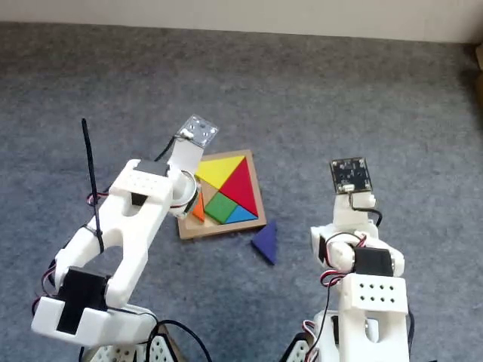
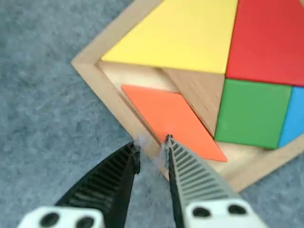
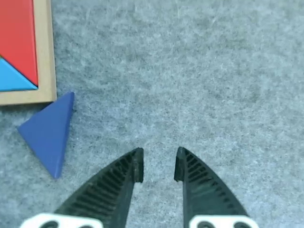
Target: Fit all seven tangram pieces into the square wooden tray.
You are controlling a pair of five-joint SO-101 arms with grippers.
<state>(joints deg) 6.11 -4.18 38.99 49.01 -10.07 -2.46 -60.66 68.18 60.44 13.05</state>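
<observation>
Here the orange piece (image 2: pixel 173 118) lies in the tray (image 2: pixel 88 69) along its rim, the blue triangle (image 3: pixel 47 130) outside on the surface (image 3: pixel 213 71). The left gripper (image 2: pixel 152 145), narrowly open at that rim, may jam orange or shove the tray; the right gripper (image 3: pixel 158 164) is open, empty.
</observation>
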